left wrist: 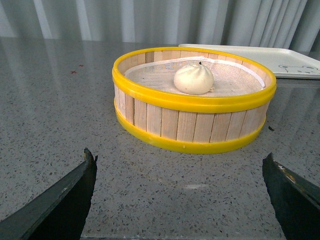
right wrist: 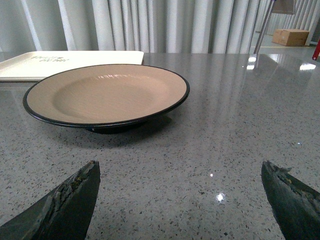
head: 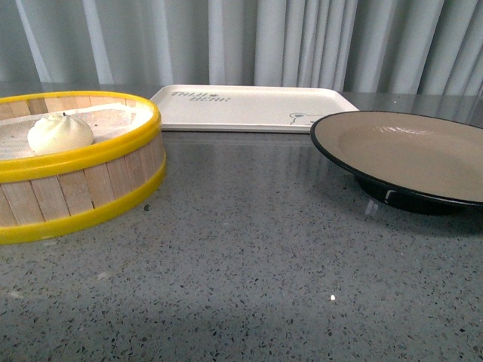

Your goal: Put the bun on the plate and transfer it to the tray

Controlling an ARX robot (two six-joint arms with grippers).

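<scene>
The bun (head: 60, 133) is seen inside the steamer (head: 83, 192), at 9 o'clock on the table (head: 249, 264). The plate (head: 407, 151) is set at 3 o'clock and the tray (head: 241, 109) at 12 o'clock, farther back. The left gripper (left wrist: 179, 156) and right gripper (right wrist: 180, 164) are spread wide, with nothing grasped.

The front camera sits low and looks across the table (head: 249, 256) at the tray (head: 249, 108) far back. The left wrist camera looks closely at the basket (left wrist: 195, 120) in front of the tray, the right one at the plate (right wrist: 107, 92) in front of the tray. All three show the tray.
</scene>
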